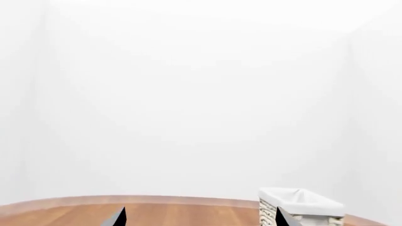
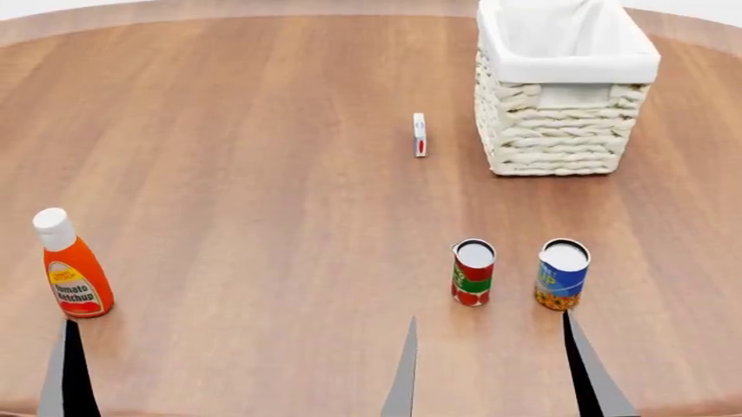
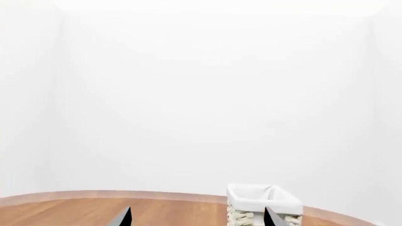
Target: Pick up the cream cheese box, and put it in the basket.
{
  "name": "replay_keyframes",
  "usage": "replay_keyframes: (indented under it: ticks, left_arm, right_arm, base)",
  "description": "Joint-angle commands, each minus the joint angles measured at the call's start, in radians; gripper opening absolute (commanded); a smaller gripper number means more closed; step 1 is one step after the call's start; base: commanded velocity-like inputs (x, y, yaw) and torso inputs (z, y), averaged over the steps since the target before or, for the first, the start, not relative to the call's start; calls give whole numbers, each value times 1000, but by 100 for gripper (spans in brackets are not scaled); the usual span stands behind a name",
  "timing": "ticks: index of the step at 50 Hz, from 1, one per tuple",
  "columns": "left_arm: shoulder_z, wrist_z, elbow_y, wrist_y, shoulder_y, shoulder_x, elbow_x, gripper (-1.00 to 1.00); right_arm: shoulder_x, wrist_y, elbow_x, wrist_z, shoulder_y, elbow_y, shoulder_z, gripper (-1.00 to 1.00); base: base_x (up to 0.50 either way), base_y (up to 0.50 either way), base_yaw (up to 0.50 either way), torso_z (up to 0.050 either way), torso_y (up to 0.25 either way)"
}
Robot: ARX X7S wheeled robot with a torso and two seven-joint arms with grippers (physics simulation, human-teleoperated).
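Observation:
The cream cheese box [image 2: 420, 135] is a small thin white box with red and blue marks. It stands on its edge on the round wooden table [image 2: 232, 174], just left of the basket. The basket [image 2: 557, 130] is cream woven wicker with a white cloth liner and stands at the far right. It also shows in the left wrist view [image 1: 301, 203] and the right wrist view [image 3: 264, 200]. My right gripper [image 2: 494, 369] is open and empty near the table's front edge, far short of the box. My left gripper [image 1: 199, 219] is open and empty; one fingertip [image 2: 69, 369] shows at front left.
A ketchup bottle [image 2: 72, 269] stands at the front left. A red-and-green can [image 2: 472, 274] and a blue can [image 2: 562, 275] stand upright at the front right, just beyond my right gripper. White walls lie beyond the table.

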Motion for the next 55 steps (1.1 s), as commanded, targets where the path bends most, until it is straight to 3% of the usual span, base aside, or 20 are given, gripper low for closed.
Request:
replay_keyframes:
  ticks: [1, 11, 55]
  left_arm:
    - [14, -7, -2, 11, 3, -9, 10, 100]
    - [20, -16, -1, 14, 3, -17, 11, 100]
    - [41, -50, 1, 15, -2, -46, 2, 100]
  right_arm:
    - [8, -11, 11, 8, 0, 9, -3, 100]
    - [13, -16, 7, 21, 3, 8, -6, 100]
    - [30, 11, 38, 59, 17, 12, -18, 100]
  base:
    - [0, 215, 0, 0, 0]
    - [0, 212, 0, 0, 0]
    - [0, 1, 0, 0, 0]
